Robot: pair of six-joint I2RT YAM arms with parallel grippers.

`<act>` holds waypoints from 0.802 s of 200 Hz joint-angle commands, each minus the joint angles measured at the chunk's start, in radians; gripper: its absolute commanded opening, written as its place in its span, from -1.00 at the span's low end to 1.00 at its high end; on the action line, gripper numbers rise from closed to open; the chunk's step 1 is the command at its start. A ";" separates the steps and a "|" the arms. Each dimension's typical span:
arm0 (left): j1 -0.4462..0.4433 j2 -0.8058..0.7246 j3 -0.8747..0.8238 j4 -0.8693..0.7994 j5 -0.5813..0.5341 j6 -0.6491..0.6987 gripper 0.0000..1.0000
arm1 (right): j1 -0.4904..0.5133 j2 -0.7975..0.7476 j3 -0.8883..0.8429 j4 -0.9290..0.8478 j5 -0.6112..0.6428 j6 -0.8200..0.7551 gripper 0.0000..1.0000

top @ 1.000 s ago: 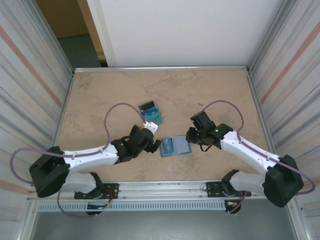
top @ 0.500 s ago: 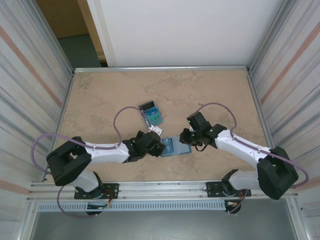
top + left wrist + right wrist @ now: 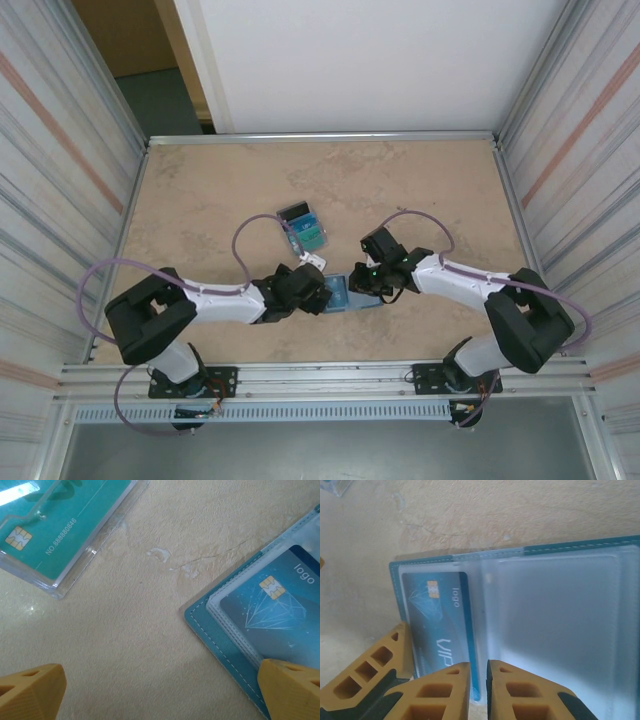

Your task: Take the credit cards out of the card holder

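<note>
blue card [image 3: 437, 625] in the card holder [image 3: 560, 630] looks light, stiff, slick, so pinch its edge; left gripper [image 3: 160, 690] open at holder's corner, right gripper [image 3: 479, 690] near-closed over holder, grip unclear.

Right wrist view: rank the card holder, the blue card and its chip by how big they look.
Largest to smallest:
1. card holder, cut off by the frame's right and bottom edges
2. blue card, tucked in the holder's left pocket
3. chip, a small patch on the card

Each lies within the one before, so camera nearness does not blur the order.
</note>
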 commanded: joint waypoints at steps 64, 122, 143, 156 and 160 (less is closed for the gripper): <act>-0.006 0.014 0.028 -0.059 -0.014 -0.044 0.97 | 0.008 0.053 0.024 0.051 -0.050 -0.013 -0.67; -0.008 0.020 0.029 -0.066 -0.012 -0.050 0.98 | 0.004 0.095 0.024 0.068 -0.069 -0.016 -0.69; -0.008 0.021 0.028 -0.069 -0.012 -0.051 0.98 | 0.003 0.107 0.021 0.071 -0.073 -0.016 -0.68; -0.009 0.023 0.030 -0.070 -0.011 -0.053 0.98 | 0.000 0.114 0.021 0.071 -0.074 -0.016 -0.69; -0.010 0.023 0.030 -0.071 -0.012 -0.051 0.97 | -0.002 0.117 0.019 0.071 -0.075 -0.015 -0.69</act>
